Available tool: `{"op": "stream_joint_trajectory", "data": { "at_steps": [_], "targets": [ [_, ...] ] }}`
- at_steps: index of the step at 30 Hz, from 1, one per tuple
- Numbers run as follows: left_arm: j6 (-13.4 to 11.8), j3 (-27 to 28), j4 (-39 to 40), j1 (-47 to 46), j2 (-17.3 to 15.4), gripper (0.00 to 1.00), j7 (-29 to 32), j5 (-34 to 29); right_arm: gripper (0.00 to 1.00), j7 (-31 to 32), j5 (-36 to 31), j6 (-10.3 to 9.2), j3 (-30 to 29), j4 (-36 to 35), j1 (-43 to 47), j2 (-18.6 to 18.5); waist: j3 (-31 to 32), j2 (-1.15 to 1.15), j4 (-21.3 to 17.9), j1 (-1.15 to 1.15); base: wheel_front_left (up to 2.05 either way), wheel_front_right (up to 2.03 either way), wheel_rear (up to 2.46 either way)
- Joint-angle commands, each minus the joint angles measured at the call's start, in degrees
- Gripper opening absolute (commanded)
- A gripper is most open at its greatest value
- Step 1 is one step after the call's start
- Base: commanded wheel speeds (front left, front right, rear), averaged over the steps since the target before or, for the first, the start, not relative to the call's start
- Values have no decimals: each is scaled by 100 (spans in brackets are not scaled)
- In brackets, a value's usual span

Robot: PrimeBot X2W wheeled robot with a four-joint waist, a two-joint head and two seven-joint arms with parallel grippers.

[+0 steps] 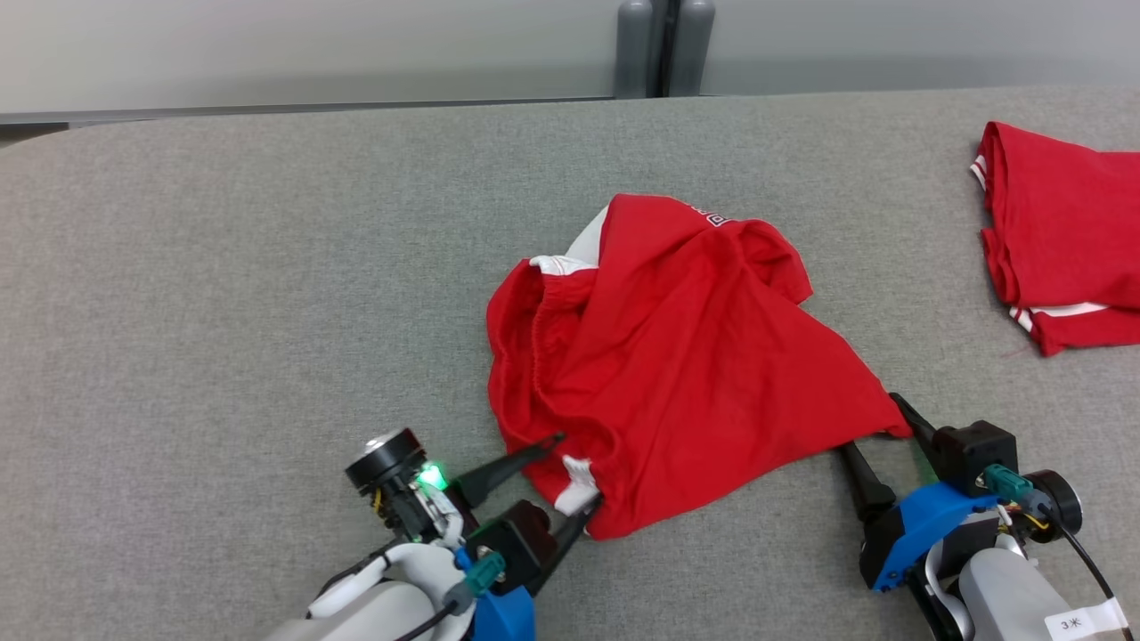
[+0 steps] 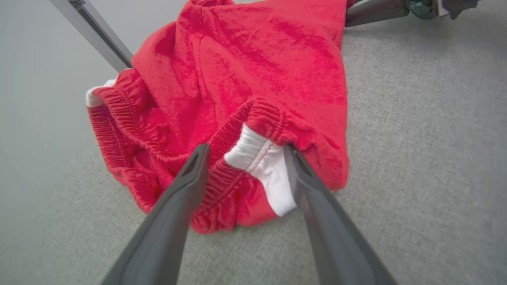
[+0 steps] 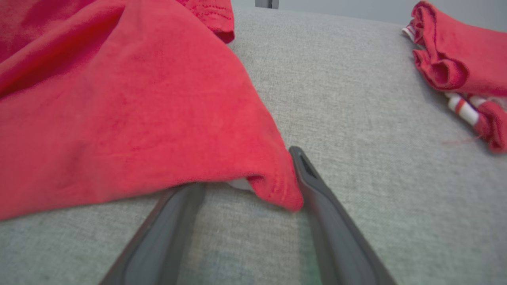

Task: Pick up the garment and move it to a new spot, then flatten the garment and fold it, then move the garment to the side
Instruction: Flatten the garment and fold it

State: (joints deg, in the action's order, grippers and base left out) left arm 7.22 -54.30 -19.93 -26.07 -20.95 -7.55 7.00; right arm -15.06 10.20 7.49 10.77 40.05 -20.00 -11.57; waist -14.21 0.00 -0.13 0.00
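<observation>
My left pincer [image 1: 577, 472] stands open at the near edge of the garment [image 1: 677, 356]. Its two fingers are one on each side of a white patch [image 2: 261, 166] in the gathered waistband [image 2: 119, 114], and they do not press on it yet. My right pincer [image 1: 871, 423] is also open, at the near right corner [image 3: 277, 190] of the cloth. One finger lies just beside that corner and the tip of the other goes under the hem.

The garment is a red one. It lies crumpled near the middle of the bench [image 1: 223, 312], not flat and not folded.

I judge that I am at the grasp, with nothing gripped so far. I cannot say from here whether this grasp is for the first lift or for pulling the cloth flat. The next move calls for both pincers to close firmly on the cloth, the left on the waistband and the right on the corner. After that the two must go together, so that the fabric does not slip out.

I count two pincers, one bench, and two red garments. The second red garment [image 1: 1060, 231] lies well apart at the far right.
</observation>
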Motion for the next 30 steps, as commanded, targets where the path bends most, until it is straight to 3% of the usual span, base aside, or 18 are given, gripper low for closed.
{"op": "stream_joint_trajectory", "data": {
  "at_steps": [1,4,5,6,7,9,18,25,30],
  "targets": [
    [33,-99,-26,-103,0,100,30,61,100,-12,46,1,30,42,-76,-11,-3,0,-11,0,0,0,0],
    [22,-593,-181,-350,-60,100,112,376,100,-6,90,1,127,80,-99,15,-20,0,-52,0,0,0,0],
    [22,-712,-250,-429,-81,100,146,523,88,-5,117,1,158,90,-110,27,-23,0,-66,0,0,0,0],
    [22,-873,-325,-472,-93,85,192,688,22,-5,138,1,192,110,-113,38,-19,0,-82,0,0,0,0],
    [22,-1001,-381,-534,-115,66,222,813,0,-5,163,1,225,112,-126,41,-18,0,-90,0,0,0,0],
    [21,-1105,-499,-627,-138,0,173,1065,0,-4,207,1,276,85,-133,31,3,0,-108,0,0,0,0],
    [-159,-810,-644,-183,-221,0,-357,1741,0,-8,376,1,207,-335,339,-149,304,0,-37,0,0,0,0],
    [-487,-244,141,172,-472,0,-662,2199,0,-8,431,1,258,-1032,596,-392,498,0,-23,0,0,0,0],
    [-648,231,850,-62,-536,0,-729,2378,0,83,528,1,376,-1602,275,-641,499,0,-13,0,0,0,0]
  ]
}}
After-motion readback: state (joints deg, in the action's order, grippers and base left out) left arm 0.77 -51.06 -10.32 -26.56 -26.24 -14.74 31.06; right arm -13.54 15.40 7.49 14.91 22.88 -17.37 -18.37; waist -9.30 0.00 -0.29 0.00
